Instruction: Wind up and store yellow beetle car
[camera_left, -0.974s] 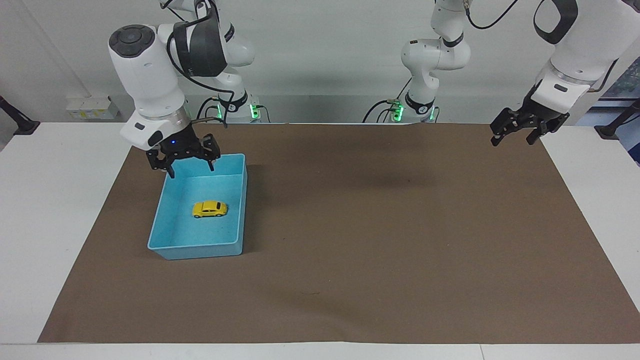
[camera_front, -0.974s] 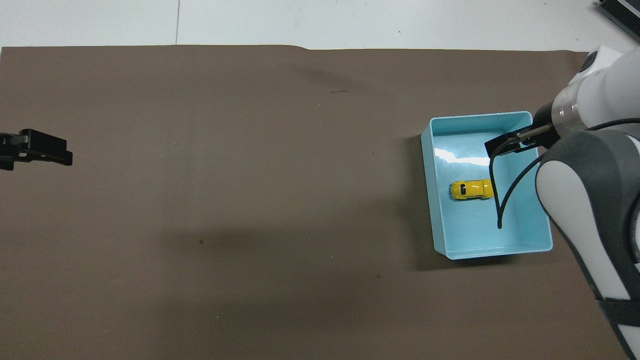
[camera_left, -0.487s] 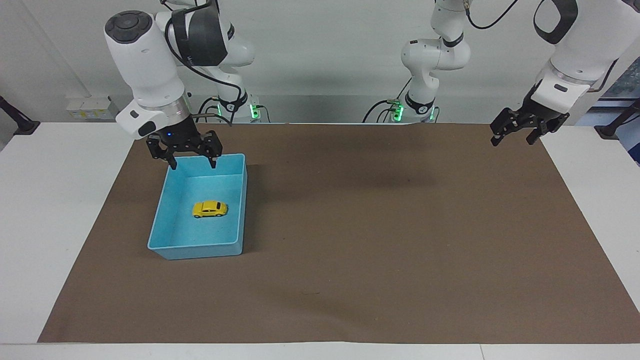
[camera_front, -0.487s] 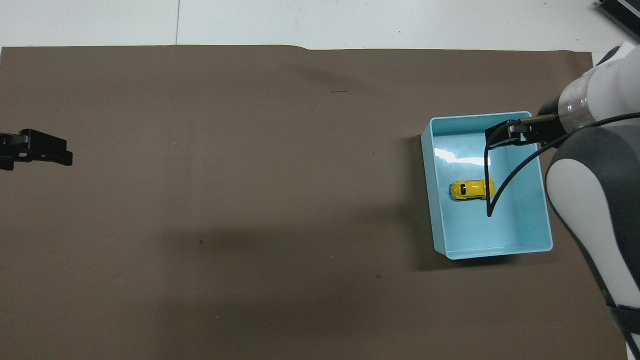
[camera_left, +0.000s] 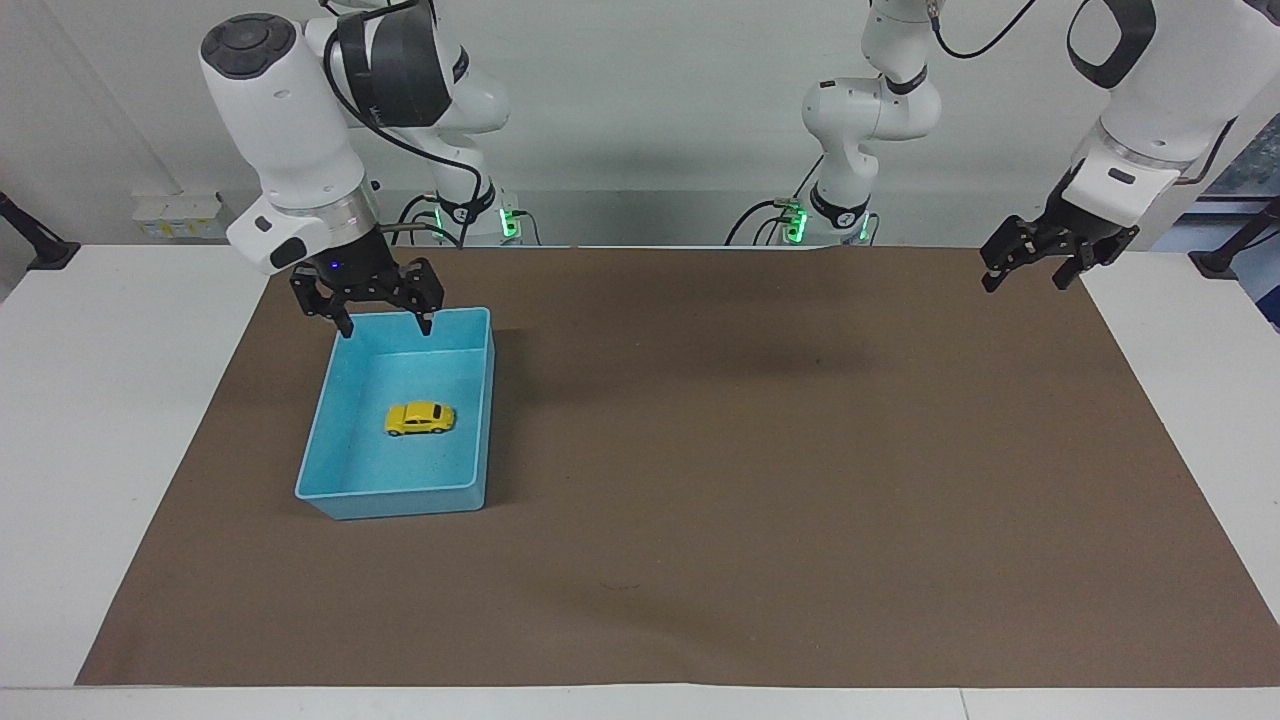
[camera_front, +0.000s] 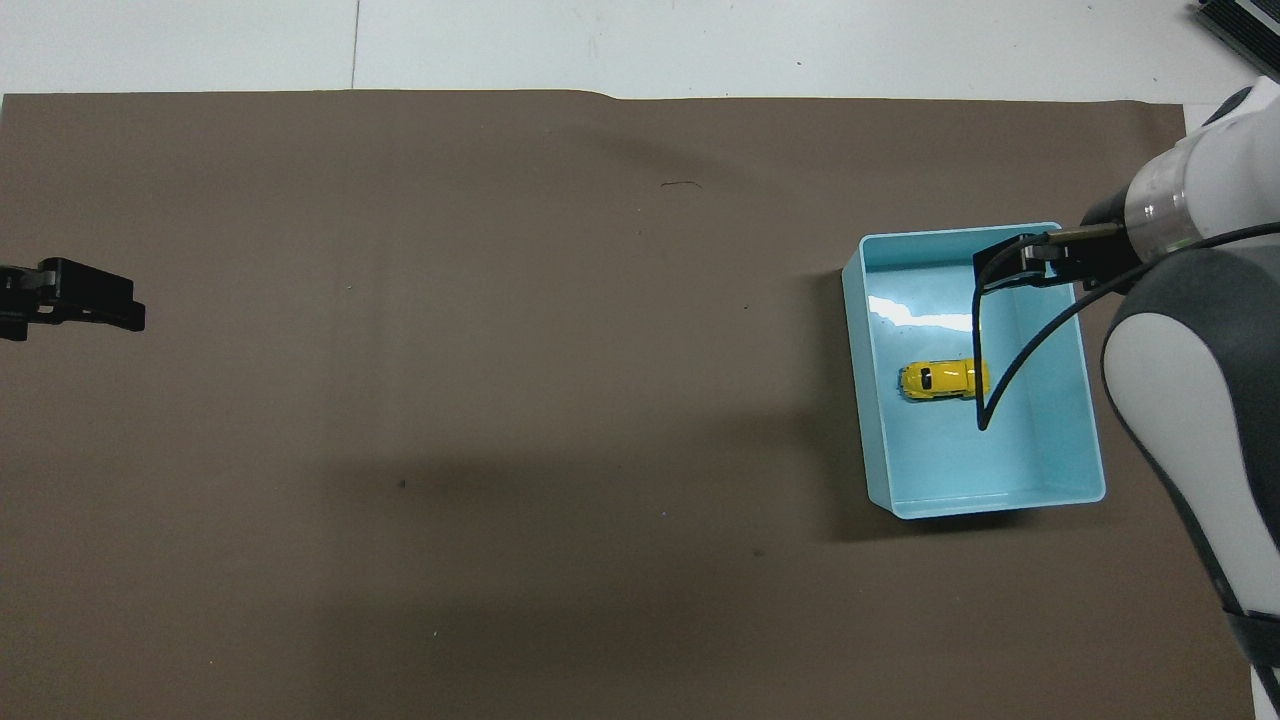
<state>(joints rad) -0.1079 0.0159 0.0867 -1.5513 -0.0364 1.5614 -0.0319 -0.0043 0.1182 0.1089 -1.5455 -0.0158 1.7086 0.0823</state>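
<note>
White table (camera_left: 110, 420) covered by a brown mat (camera_left: 760, 450) across most of its top. Light blue rectangular bin (camera_left: 330, 495) on the mat toward the right arm's end of the table, open top. Right gripper (camera_left: 381, 326) up in the air over the bin's half farthest from the robots, fingers spread apart with nothing between them; not touching the bin or the car. Left gripper (camera_left: 1034, 272) raised over the mat at the left arm's end, arm waiting, fingers apart and holding nothing; overhead view shows only its black tip (camera_front: 85, 296) at the frame edge. Yellow beetle car (camera_left: 420, 418) sits on its wheels on the bin floor, about mid-bin, lying crosswise to the bin's long side, clear of the walls.
</note>
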